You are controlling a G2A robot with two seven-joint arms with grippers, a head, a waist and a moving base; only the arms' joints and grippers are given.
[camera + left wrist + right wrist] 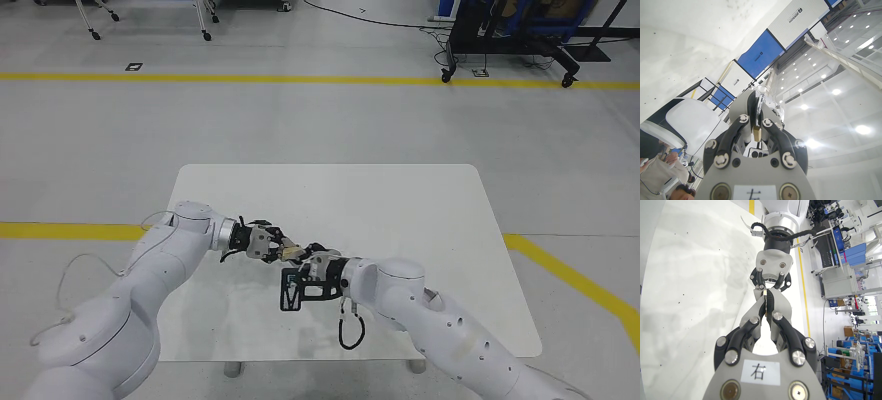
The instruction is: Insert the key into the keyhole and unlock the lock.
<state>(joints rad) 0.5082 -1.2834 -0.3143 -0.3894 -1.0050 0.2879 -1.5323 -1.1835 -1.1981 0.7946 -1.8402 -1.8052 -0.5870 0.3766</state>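
Note:
My left gripper (281,245) is shut on the lock (291,249), held in the air above the table's front left part. In the left wrist view the lock's brass body (756,134) sits between the fingers of the left gripper (757,103), with a silver metal part (759,106) clamped between the black pads. My right gripper (766,297) is shut on the key (765,303), a thin silver piece seen edge-on. The key's far end meets the tips of the left gripper (766,288). From above, the right gripper (306,259) is tip to tip with the left one.
Both arms hang over the white table (420,210); its front edge runs just below them. A black cable loop (350,330) dangles from the right forearm. Yellow floor lines (560,265) run beside the table.

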